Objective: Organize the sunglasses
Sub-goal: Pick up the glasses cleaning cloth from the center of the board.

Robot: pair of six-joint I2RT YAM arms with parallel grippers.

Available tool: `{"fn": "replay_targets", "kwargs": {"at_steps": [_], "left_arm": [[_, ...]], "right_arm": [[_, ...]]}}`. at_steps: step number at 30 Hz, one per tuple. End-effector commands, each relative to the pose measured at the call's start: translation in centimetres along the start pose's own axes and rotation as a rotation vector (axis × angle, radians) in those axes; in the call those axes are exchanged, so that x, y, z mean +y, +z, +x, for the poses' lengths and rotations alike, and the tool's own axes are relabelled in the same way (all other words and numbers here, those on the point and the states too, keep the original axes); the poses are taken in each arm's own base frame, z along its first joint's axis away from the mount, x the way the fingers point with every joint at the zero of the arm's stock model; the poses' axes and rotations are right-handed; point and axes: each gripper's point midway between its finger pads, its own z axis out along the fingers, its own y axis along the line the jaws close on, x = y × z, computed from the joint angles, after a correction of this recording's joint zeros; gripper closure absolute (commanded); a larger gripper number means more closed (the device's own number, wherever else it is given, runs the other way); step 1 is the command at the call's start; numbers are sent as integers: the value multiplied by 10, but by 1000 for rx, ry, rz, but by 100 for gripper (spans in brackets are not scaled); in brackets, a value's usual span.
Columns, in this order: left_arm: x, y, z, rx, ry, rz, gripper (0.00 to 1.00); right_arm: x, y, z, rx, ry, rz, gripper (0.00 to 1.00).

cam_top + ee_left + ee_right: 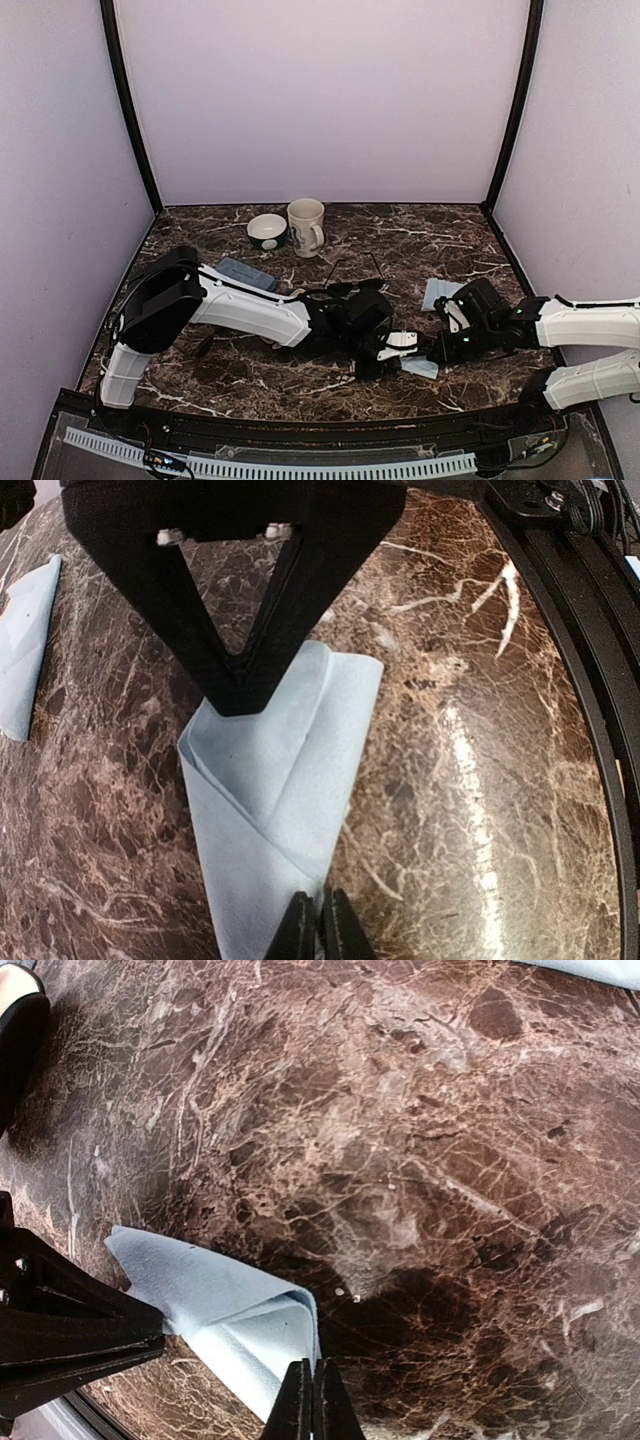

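A folded light-blue cloth [421, 367] lies on the marble between my two grippers. My left gripper [383, 352] is closing on one corner of it, seen in the left wrist view [320, 932] with the cloth [285, 810] running away from the fingertips. My right gripper [441, 351] is shut on the opposite edge, seen in the right wrist view [313, 1402] with the cloth [225, 1310]. The black thin-framed sunglasses [352, 274] lie behind the left arm, arms unfolded. I cannot make out the brownish pair.
A second blue cloth [441, 292] lies behind the right gripper. A grey-blue case [245, 273] sits at the left by the left arm. A bowl [267, 231] and a mug [306, 227] stand at the back. The black front rail [585, 650] is close.
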Motion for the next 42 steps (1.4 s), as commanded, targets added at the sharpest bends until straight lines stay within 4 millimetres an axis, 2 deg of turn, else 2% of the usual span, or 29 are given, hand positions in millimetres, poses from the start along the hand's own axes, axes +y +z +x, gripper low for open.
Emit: {"fn": "replay_targets", "kwargs": {"at_steps": [1,8,19,27,37,42], "left_arm": [[8,-3,-7,-19,-5,-19,98],[16,-5,-9,-23,-21,-48,100],[38,-22,-21,-54,-142,-82,100],[61,-51,-30,-97,-282,-125,100],[67,-99,-31,-99,-379,-230,100],[62,-111,-16,-50,-439,-245,100]], "right_arm": [[2,0,-3,-21,-8,-17,100],[1,-1,-3,-22,-6,-12,100],[7,-6,-9,-40,-30,-34,100],[20,-10,-18,-48,-87,-69,100],[50,-22,-42,-82,-196,-147,100],[61,-22,-57,-92,-245,-153,100]]}}
